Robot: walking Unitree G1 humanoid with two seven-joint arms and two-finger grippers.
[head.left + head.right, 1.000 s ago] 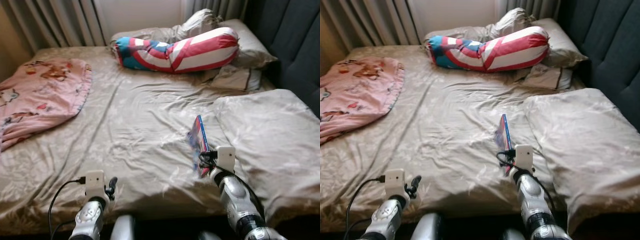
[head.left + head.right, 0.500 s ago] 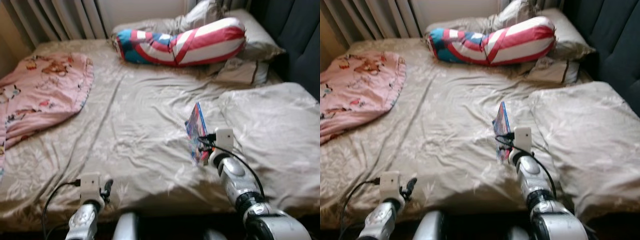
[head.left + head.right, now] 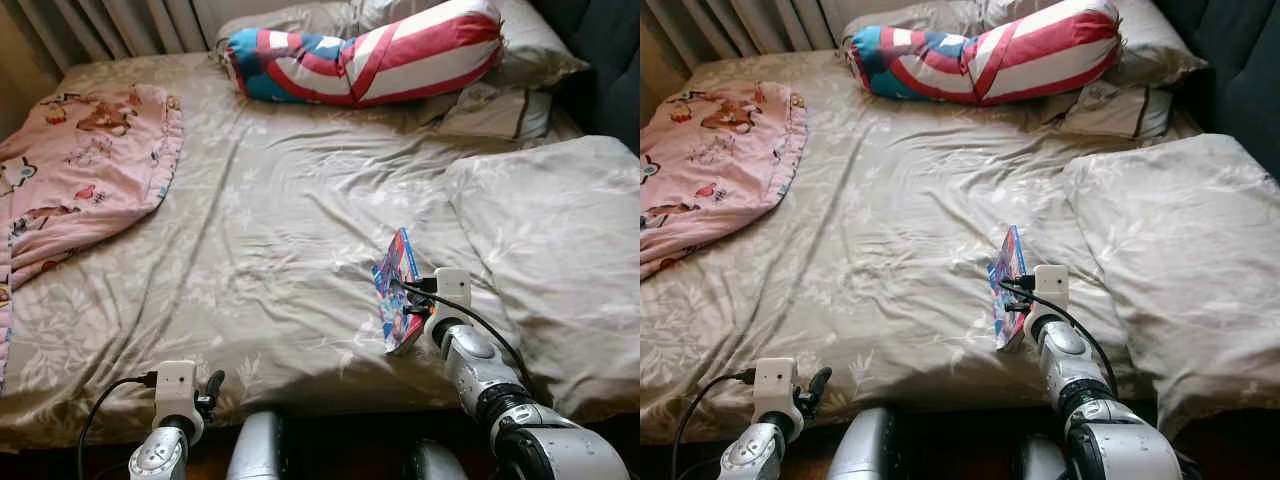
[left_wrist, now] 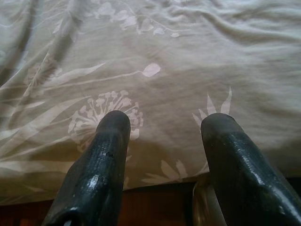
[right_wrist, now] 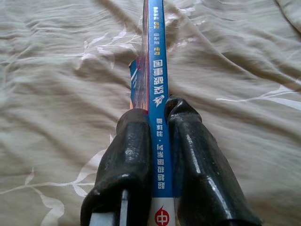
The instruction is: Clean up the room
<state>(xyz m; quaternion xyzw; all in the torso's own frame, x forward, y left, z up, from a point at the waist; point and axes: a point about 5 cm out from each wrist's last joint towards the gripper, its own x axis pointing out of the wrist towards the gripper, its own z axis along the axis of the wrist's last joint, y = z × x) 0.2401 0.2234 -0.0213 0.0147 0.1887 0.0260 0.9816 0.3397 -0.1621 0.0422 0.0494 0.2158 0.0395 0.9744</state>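
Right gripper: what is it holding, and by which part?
The right gripper holds a thin book, its fingers clamped on both covers at the blue spine.

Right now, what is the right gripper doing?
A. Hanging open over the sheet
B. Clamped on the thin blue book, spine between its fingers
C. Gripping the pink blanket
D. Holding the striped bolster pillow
B: in the right wrist view the right gripper has both fingers pressed against the blue book, held on edge above the sheet.
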